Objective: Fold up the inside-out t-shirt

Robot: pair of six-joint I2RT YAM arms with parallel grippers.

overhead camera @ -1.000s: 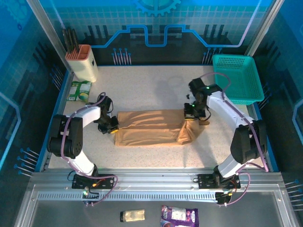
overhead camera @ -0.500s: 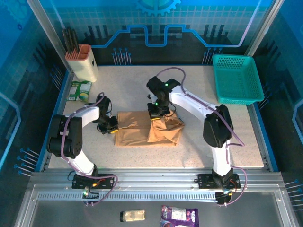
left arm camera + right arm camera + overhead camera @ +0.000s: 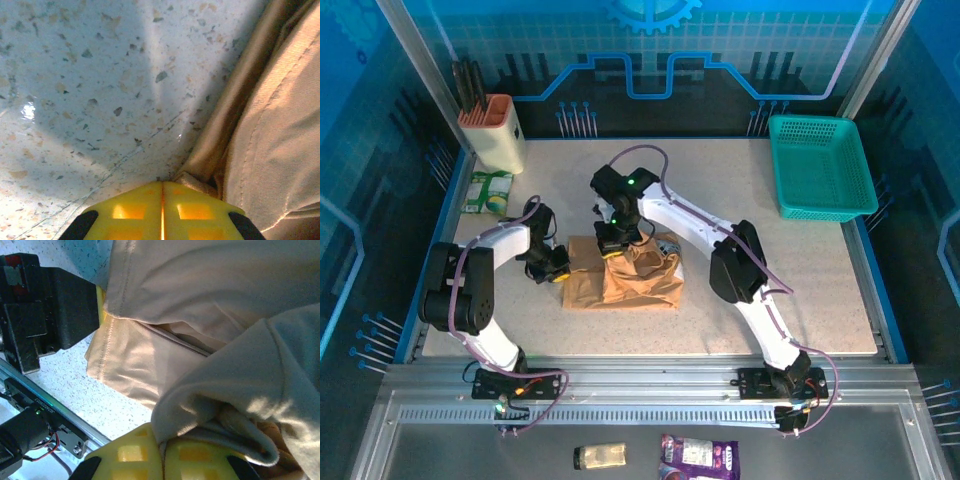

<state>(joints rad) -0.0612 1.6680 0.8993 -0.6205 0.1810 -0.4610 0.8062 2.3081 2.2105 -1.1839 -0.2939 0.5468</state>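
Top external: tan shirt (image 3: 638, 288) lies mid-worktop (image 3: 780, 290), partly folded into a rough rectangle, with a bunched layer heaped on its upper middle. Left fingers (image 3: 558, 271) sit low at the shirt's left edge. Right arm reaches across to the left; right fingers (image 3: 613, 244) are over the shirt's upper left part, at the bunched layer. Teal basket (image 3: 822, 168) is at far right and a knife block (image 3: 493, 128) at far left, both well apart from the shirt.

Left wrist: yellow fingers (image 3: 142, 207) pressed together, pinching the shirt (image 3: 270, 125) edge right at the worktop (image 3: 90, 90).

Right wrist: yellow fingers (image 3: 137, 452) pressed together, pinching a thick rolled fold of shirt (image 3: 210, 295), held above the flat lower layer. The left arm's black body touches the shirt edge at upper left.
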